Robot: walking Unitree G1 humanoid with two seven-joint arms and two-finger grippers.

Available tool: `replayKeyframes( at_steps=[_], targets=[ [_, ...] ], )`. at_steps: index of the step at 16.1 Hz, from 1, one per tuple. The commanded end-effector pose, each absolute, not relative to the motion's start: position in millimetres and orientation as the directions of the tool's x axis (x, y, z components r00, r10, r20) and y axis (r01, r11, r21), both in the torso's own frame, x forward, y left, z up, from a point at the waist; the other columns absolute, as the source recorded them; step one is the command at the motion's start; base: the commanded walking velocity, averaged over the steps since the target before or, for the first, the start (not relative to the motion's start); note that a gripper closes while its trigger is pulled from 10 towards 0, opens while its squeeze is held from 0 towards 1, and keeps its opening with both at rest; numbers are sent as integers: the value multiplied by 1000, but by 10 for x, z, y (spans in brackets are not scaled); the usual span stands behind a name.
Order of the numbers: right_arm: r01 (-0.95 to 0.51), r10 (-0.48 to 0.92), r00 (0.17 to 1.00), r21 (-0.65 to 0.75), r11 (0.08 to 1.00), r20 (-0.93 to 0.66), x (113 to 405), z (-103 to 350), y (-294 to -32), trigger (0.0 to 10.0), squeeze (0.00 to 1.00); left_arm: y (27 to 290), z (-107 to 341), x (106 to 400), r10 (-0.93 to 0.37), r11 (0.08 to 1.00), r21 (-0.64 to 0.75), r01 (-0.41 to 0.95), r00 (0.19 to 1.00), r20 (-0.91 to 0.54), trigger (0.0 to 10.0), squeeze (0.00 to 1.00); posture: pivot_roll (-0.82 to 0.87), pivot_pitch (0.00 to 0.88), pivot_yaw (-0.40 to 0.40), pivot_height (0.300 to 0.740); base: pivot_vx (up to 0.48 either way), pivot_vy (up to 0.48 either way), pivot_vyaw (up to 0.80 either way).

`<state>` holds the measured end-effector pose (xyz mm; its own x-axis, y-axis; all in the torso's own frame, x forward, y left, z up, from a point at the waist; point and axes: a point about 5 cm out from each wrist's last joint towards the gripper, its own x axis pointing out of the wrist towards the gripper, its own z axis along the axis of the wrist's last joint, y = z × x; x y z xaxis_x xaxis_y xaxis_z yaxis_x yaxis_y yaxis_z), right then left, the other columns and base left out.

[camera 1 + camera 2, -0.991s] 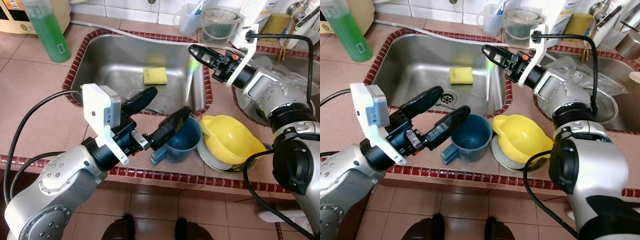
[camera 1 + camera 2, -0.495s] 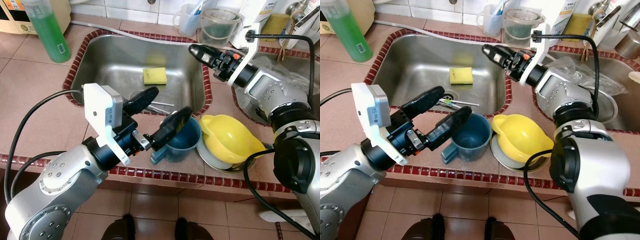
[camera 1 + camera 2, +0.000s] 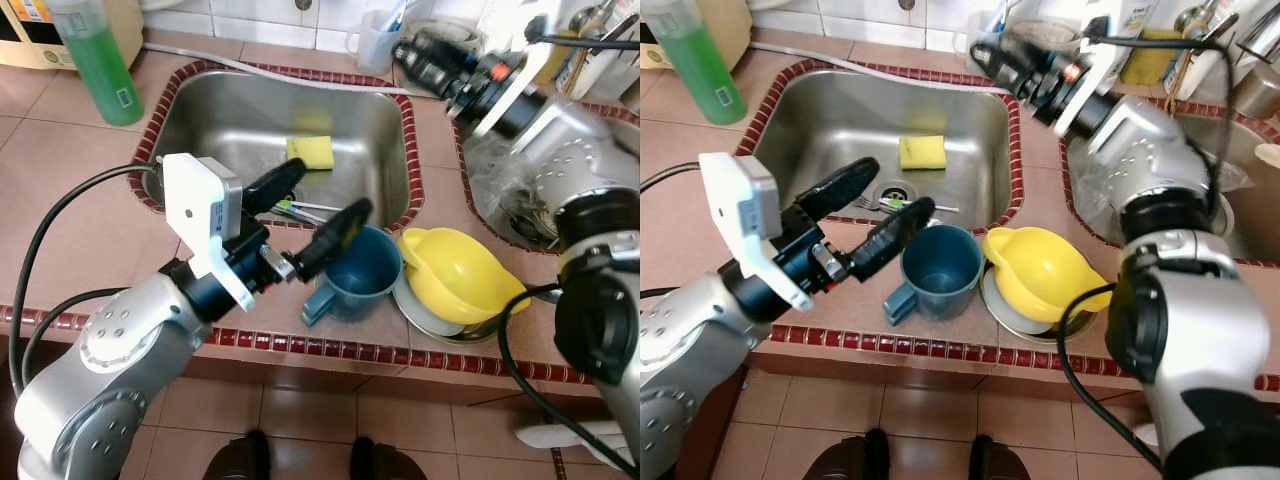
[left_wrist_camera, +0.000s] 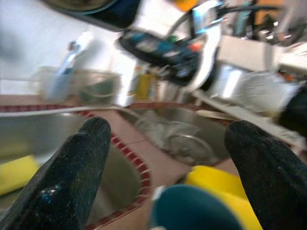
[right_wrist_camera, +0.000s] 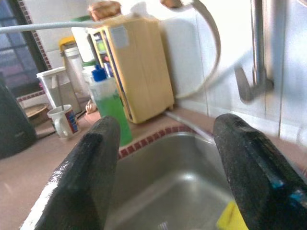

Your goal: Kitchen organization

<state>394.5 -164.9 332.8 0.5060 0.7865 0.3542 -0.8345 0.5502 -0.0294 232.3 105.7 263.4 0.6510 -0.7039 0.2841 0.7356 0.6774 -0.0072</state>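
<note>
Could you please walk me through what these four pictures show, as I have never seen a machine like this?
This is a humanoid robot with two silver arms, each ending in a two-fingered black claw. The two wide pictures come from cameras in its head, looking down at a tiled kitchen counter; the other two come from cameras on its wrists, looking along the fingers. The left claw hangs open beside a blue mug, holding nothing. The right claw is open above the far edge of the steel sink. In the sink lie a yellow sponge and some cutlery. A yellow jug rests tipped in a bowl, and a green soap bottle stands at the left.
</note>
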Motion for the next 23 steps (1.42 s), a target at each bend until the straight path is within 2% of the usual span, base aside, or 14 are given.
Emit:
replayKeyframes(
  at_steps=[1,3,4,5,6,9,12,13,18,22,23],
  targets=[
    [-827,797,489,-103,553,356,3876,3334,-1677,10000,0,1073,2607,2400,-672,715,-10,699,690,270,10000,0,64,184,-74,740,0,0,0],
    [-820,795,492,-119,560,354,3869,3304,-1668,10000,0,1092,2580,2461,-661,730,-6,684,707,251,10000,0,60,171,-70,740,0,0,0],
    [-793,805,502,-203,575,316,3777,3156,-1668,10000,0,1166,2544,2580,-614,775,-6,632,755,231,10000,0,55,153,-62,740,0,0,0],
    [-775,799,515,-230,589,309,3733,3106,-1668,10000,0,1210,2523,2638,-588,797,-8,604,778,221,10000,0,50,142,-58,740,0,0,0],
    [-705,744,567,-260,660,353,3690,3100,-1683,10000,0,1283,2493,2733,-544,831,-2,557,812,214,10000,0,40,122,-54,740,0,0,0],
    [-530,573,675,-236,815,464,3539,3026,-1710,10000,0,1429,2453,2910,-471,878,10,479,860,195,10000,0,25,86,-39,740,0,0,0],
    [-438,465,708,-186,880,532,3348,2965,-1758,10000,0,1496,2492,3024,-455,885,-10,466,868,196,10000,0,3,61,-21,740,0,0,0],
    [-386,417,727,-178,905,546,3251,2928,-1782,10000,0,1538,2528,3098,-414,907,13,421,884,218,10000,0,-7,44,-12,740,0,0,0],
    [-179,213,796,-116,977,567,3034,2739,-1736,10000,0,1604,2443,3304,-287,948,-73,309,933,217,10000,0,-23,12,6,740,0,0,0],
    [-42,111,833,-138,990,541,2889,2483,-1696,10000,0,1483,2328,3281,-301,939,-89,332,920,252,10000,0,-25,0,10,740,0,0,0],
    [-34,104,845,-140,990,525,2849,2398,-1666,10000,0,1427,2272,3244,-323,939,-37,342,914,246,10000,0,-25,0,12,740,0,0,0]
  ],
)
